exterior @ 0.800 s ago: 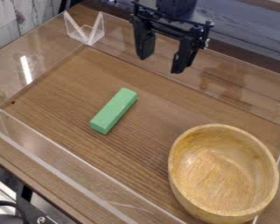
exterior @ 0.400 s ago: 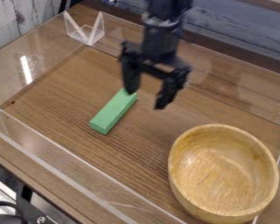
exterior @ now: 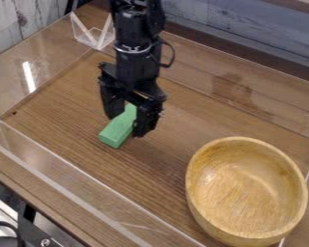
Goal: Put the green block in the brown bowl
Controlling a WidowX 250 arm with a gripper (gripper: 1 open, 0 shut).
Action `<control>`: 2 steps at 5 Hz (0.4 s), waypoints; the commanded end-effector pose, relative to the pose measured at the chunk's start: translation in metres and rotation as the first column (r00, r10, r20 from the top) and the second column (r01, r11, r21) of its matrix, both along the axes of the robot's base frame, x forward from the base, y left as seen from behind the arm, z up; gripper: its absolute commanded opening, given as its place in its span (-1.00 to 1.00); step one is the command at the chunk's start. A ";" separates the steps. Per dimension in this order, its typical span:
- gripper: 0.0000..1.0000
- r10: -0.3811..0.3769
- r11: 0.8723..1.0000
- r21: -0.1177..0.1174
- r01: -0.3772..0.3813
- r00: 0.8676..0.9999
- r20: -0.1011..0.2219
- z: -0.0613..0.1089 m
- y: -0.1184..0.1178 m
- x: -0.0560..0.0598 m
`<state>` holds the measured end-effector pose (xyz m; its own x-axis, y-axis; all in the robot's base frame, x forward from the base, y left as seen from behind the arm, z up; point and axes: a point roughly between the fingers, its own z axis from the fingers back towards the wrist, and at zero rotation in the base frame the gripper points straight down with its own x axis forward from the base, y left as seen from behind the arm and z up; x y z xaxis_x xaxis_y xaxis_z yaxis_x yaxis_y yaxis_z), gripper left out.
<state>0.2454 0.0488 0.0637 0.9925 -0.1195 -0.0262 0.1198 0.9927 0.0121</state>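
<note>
Your claw [exterior: 128, 120] stands wide open and empty, its 2 fingers straddling the green block [exterior: 117, 129] on the counter [exterior: 67, 106] (left of the brown bowl [exterior: 246, 189]); sink squarely, close across the narrow width, then lift

Green block [exterior: 115, 131]: small bright-green matte bar, lying flat on the wood surface, angled diagonally, upper end hidden. Brown bowl [exterior: 246, 190]: large, round, shallow, light tan wood with visible grain and thick rim, upright, empty, well apart toward lower right.
</note>
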 end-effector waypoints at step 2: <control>1.00 -0.091 0.996 0.024 0.088 0.988 0.126 0.009 0.001 0.005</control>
<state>0.2455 0.0476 0.0606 0.9780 -0.2028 0.0489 0.2015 0.9790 0.0304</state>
